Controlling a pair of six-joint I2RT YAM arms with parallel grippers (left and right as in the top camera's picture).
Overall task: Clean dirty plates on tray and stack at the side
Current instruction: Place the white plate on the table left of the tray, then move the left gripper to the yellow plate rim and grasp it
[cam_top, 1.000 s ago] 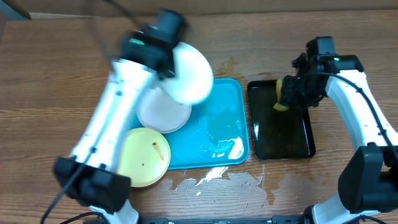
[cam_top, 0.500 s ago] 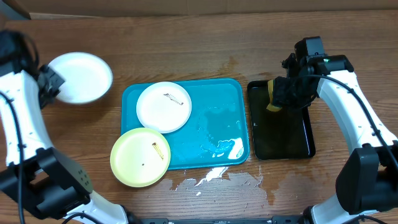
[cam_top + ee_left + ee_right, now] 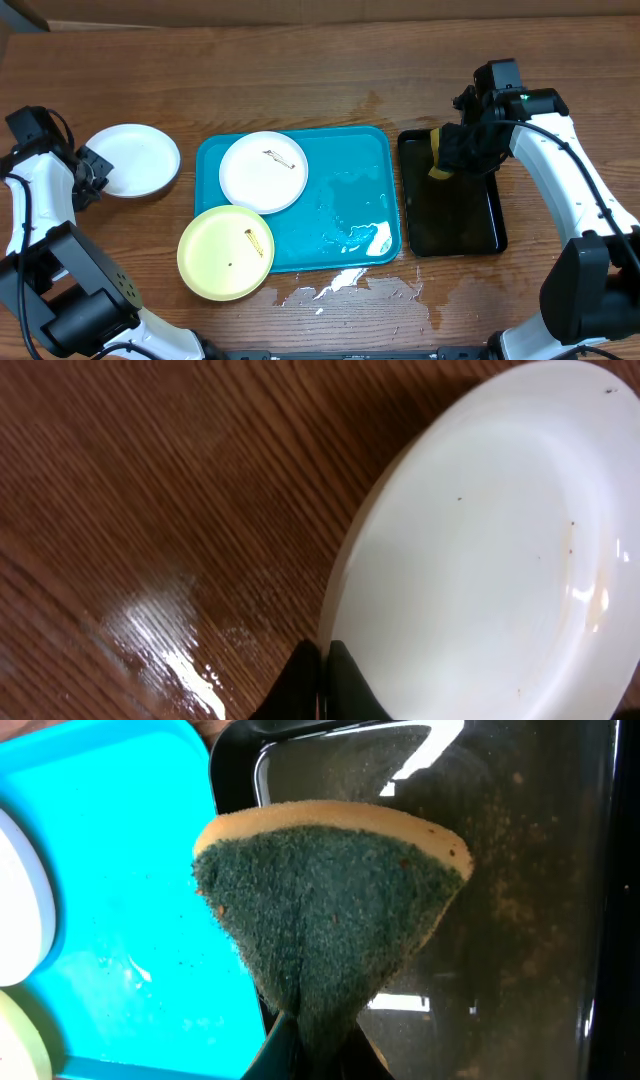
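Held tilted above the table at the left of the overhead view, one white plate [image 3: 132, 160] was near the left edge of the turquoise tray [image 3: 350, 200], with the left fingers [image 3: 352, 690] at its rim. They stood nearly together there, pinching the edge. A second white plate [image 3: 263, 172] with a dark smear lay in the tray's upper left, and the yellow plate [image 3: 226, 252] overhung its lower left corner. The right fingers [image 3: 275, 1055] were clamped on a folded green sponge [image 3: 330, 910] held over the black tray [image 3: 455, 220] at right. Judging by the look, the plates were stiff, shallow and light. With water pooled on the tray they were likely slippery, so the raised rim seemed the only sound place to take hold, with a firm pinch and a low carry.
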